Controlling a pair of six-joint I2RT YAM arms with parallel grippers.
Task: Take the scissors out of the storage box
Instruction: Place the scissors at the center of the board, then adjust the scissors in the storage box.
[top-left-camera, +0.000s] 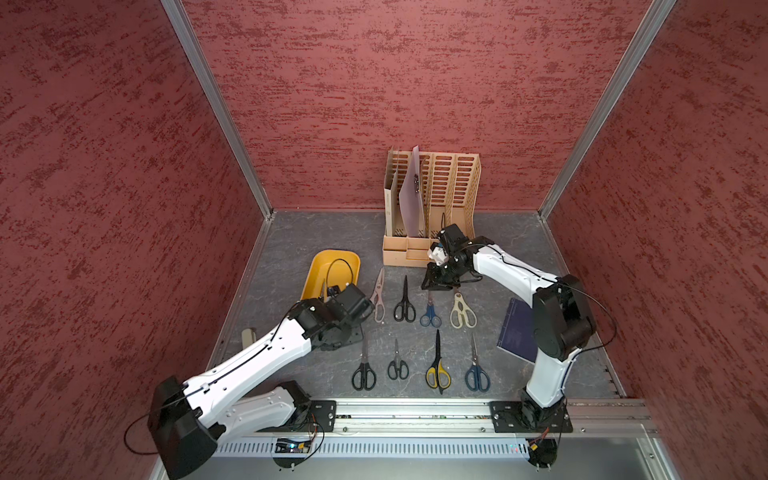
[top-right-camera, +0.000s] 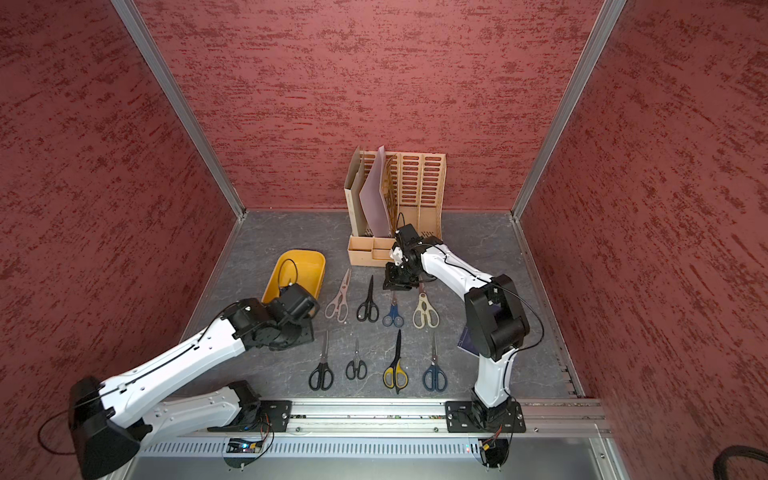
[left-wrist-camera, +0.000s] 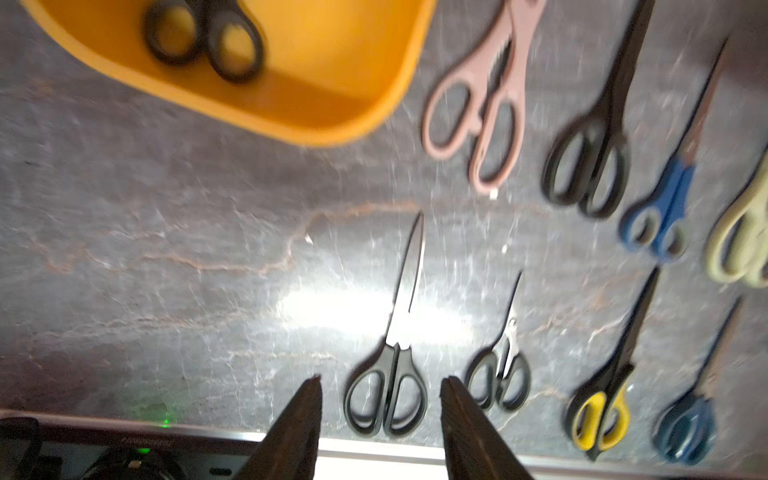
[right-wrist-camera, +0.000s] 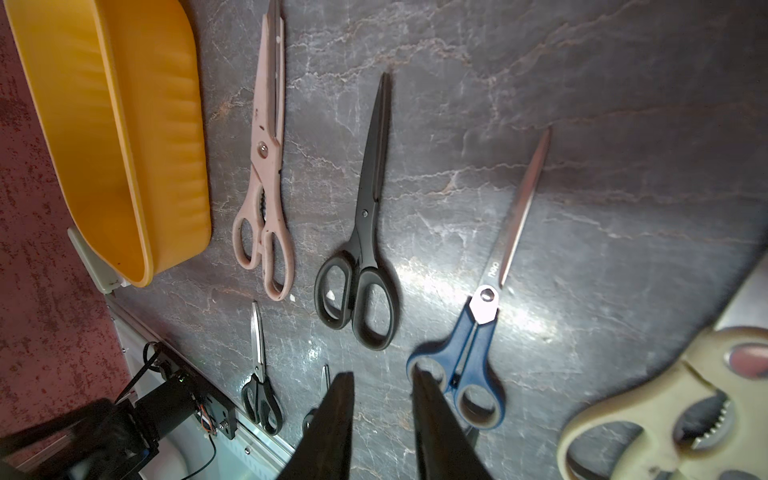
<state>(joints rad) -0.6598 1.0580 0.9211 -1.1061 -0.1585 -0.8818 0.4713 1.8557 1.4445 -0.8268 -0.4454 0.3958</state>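
Inside the yellow storage box (left-wrist-camera: 332, 104), one black-handled pair of scissors (left-wrist-camera: 205, 29); beside it on the grey table (left-wrist-camera: 166, 249), eight more pairs (top-left-camera: 405, 307) in two rows. By the near row, the left gripper (left-wrist-camera: 380, 382), jaws apart and empty, left arm (top-left-camera: 257, 357) stretched forward with wrist bent down by the box. At the far row, the right arm (top-left-camera: 507, 266) bent over, right gripper (right-wrist-camera: 381, 374) pointing down beside a blue pair (right-wrist-camera: 469, 353), jaws slightly parted, nothing between.

The white-and-black left arm (top-left-camera: 257, 353) reaches forward from a raised elbow, wrist bent down, and its black two-finger left gripper (left-wrist-camera: 380, 382) points downward, jaws well parted. The white-and-black right arm (top-left-camera: 507, 266) arches forward; its black right gripper (right-wrist-camera: 380, 374) hangs low, jaws narrowly apart.
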